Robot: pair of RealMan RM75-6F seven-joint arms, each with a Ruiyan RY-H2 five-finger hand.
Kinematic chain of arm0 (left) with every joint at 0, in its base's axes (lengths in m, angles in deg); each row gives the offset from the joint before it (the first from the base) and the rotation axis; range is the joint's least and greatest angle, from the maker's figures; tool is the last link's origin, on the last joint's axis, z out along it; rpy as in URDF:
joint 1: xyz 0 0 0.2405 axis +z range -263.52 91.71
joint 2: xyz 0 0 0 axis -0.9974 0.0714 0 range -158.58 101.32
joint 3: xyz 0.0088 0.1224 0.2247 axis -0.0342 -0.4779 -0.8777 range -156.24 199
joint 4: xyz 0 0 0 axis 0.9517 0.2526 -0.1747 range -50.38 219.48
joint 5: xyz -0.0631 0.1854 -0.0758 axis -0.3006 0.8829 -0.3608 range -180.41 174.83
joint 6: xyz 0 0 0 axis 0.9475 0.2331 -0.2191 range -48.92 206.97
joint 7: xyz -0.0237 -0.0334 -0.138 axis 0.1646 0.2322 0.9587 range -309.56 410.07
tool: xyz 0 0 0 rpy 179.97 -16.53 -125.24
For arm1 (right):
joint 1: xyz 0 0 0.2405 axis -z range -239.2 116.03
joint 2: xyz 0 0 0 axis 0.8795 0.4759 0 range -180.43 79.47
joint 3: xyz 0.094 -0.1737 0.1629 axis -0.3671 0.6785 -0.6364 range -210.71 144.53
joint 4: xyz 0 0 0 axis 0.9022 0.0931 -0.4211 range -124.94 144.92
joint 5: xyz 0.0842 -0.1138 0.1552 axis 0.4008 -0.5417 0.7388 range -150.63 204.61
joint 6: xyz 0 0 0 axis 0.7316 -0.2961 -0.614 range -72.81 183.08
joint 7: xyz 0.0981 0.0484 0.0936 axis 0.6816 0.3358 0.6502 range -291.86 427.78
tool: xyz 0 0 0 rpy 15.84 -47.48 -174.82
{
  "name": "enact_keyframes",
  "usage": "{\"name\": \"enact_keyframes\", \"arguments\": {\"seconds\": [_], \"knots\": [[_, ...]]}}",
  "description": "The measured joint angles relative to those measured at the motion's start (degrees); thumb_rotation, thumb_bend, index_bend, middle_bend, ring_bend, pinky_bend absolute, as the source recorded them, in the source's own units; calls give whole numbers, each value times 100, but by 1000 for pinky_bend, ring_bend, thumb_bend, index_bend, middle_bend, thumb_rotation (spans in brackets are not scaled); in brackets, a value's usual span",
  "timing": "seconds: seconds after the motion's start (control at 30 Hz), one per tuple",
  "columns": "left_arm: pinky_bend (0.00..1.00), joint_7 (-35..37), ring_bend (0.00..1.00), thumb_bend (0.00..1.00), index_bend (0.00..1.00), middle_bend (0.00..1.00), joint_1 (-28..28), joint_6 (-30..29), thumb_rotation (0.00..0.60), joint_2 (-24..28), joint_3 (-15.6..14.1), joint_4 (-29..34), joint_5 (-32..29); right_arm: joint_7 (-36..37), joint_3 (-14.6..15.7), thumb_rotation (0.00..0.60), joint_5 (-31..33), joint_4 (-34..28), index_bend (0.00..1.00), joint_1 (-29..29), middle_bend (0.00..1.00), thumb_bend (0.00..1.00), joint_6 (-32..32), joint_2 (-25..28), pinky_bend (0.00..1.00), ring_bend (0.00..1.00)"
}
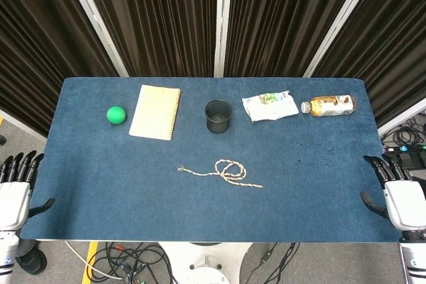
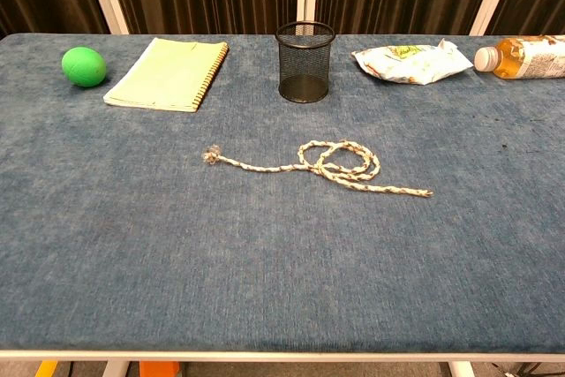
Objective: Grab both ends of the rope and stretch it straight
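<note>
Left robot hand (image 1: 14,191) and right robot hand (image 1: 399,194): released, fingers apart, holding nothing, parked at opposite table (image 1: 100,217) edges. Rope (image 1: 223,172): lying looped midway between both, well apart from either. Step in hand judged as the opening reach, nothing grasped yet. Next move calls for bringing each inward to its nearer rope end.

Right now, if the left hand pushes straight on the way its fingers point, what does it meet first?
Likely nothing: the left hand sits off the table edge, fingers pointing along its side. The ball lies well inboard, though depth is unclear.
</note>
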Motion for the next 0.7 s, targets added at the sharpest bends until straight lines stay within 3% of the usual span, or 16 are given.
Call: {"name": "enact_keyframes", "arguments": {"seconds": [0.47,0.7], "knots": [[0,13,0,0,89,45,-48,101,600,29,-46,-7,116,136,80,600,-297,-30,140,-96,195,211,-91,7,167,85],[0,50,0,0,89,45,-55,132,600,26,-46,-43,99,-205,2,600,-534,-277,235,-547,218,213,-542,-113,166,85]]}}
